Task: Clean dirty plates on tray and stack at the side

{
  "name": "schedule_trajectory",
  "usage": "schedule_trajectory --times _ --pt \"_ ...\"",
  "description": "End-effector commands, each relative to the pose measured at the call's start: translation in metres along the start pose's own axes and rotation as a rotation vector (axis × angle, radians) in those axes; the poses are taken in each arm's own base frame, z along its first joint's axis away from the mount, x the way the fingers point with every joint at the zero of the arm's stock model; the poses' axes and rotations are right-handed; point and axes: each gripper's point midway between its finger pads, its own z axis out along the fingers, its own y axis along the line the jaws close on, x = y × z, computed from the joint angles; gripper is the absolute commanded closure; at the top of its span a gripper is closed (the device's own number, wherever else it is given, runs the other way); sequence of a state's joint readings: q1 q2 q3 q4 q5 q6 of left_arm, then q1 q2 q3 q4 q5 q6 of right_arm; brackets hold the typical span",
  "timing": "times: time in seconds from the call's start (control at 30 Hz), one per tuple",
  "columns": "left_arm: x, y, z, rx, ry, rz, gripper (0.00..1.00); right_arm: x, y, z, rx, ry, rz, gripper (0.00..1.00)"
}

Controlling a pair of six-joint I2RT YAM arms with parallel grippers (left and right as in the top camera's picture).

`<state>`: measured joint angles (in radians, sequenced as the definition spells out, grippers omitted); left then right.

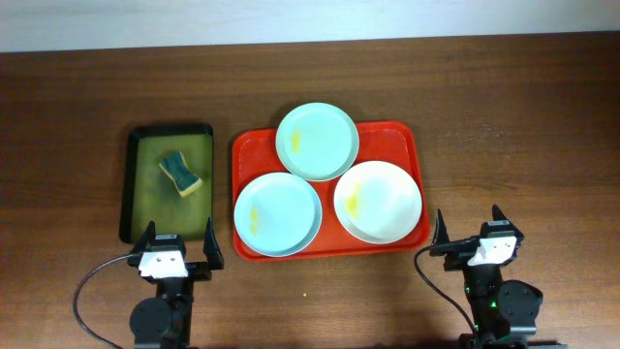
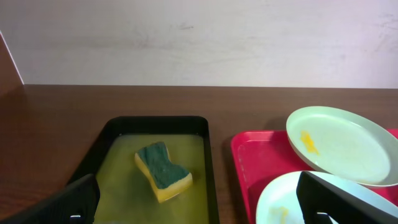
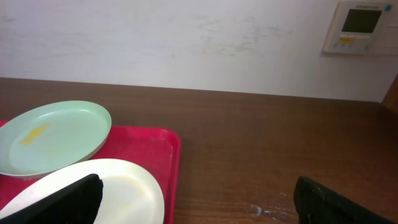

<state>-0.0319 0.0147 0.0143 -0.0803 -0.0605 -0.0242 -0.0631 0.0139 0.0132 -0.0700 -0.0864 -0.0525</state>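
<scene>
red plastic is what catches the eye: the tray [image 1: 250,155] sits in the middle of the brown wooden table [image 1: 523,126], with rounded corners and a raised rim, and all three plates lie on it. the far mint plate [image 1: 317,142] pokes out past the tray's far rim, and its near edge overlaps the other two. it looks slightly tilted and has a faint yellow smear left of its centre. the near-left mint plate [image 1: 278,214] lies flat with a yellow smudge on its left side. the white plate [image 1: 378,201] lies to its right, with a yellow streak towards its left edge. those two sit just beside each other.

just left of the red tray lies a smaller dark tray [image 1: 126,184] with an olive-green bottom, and in its far half a sponge [image 1: 184,173] lies green side up with yellow underneath.

the left gripper [image 1: 181,231] hovers at the near end of the dark tray, fingers spread wide with nothing between them. the right gripper [image 1: 468,218] hangs just off the near-right corner of the red tray, also spread wide and holding nothing. neither touches a plate.
</scene>
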Motion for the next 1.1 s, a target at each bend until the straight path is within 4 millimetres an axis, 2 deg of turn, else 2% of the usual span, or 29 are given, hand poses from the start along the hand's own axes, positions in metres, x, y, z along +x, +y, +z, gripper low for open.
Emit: schedule_trajectory --times 0.0,0.17,0.3,0.37,1.07 --pt "0.001 0.002 0.0 -0.009 -0.003 -0.013 0.01 0.003 -0.003 0.0 0.017 0.004 0.009 0.01" --pt "0.001 0.002 0.0 -0.009 -0.003 -0.013 0.01 0.003 -0.003 0.0 0.018 0.005 0.008 0.01" --pt "0.001 0.002 0.0 -0.009 -0.003 -0.013 0.0 0.002 0.018 0.0 -0.069 0.0 0.002 0.01" --pt "0.001 0.002 0.0 -0.008 -0.003 -0.013 0.01 0.002 0.022 0.0 -0.087 -0.001 0.001 0.01" --pt "0.001 0.002 0.0 -0.008 -0.003 -0.013 0.01 0.002 0.023 0.0 -0.089 -0.001 0.001 0.01"
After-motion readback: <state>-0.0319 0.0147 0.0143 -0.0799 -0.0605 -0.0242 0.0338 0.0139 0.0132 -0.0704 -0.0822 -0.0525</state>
